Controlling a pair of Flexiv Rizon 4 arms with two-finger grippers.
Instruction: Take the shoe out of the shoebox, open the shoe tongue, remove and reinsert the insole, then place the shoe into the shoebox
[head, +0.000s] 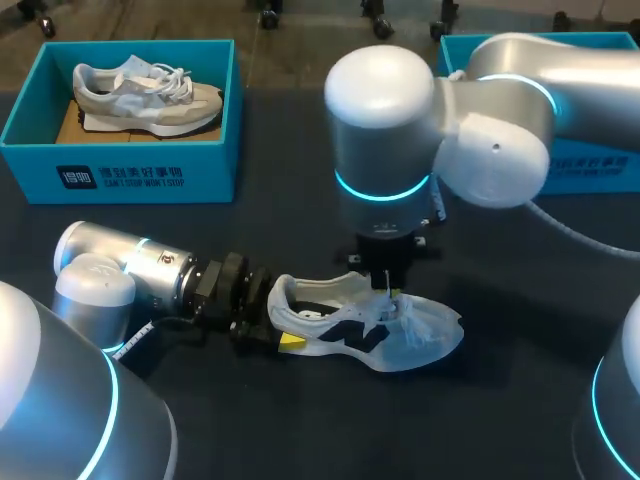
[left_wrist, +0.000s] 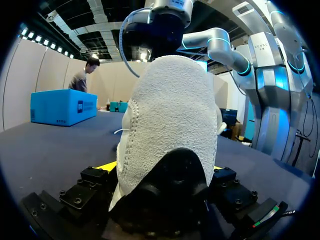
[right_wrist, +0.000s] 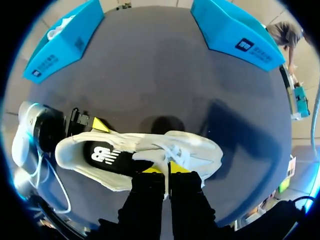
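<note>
A white shoe (head: 372, 336) with a black side logo stands upright on the dark table, toe to the right. My left gripper (head: 272, 335) comes in low from the left, its fingers spread wide and pressing both sides of the heel (left_wrist: 170, 125). My right gripper (head: 388, 290) hangs straight down over the shoe's middle. In the right wrist view its yellow tips (right_wrist: 167, 169) are pinched together on a thin white strip of the tongue by the laces (right_wrist: 175, 152). The insole is visible.
An open blue shoebox (head: 120, 175) at the back left holds a grey and white shoe (head: 145, 95). A second blue box (head: 595, 170) stands at the back right, partly behind my right arm.
</note>
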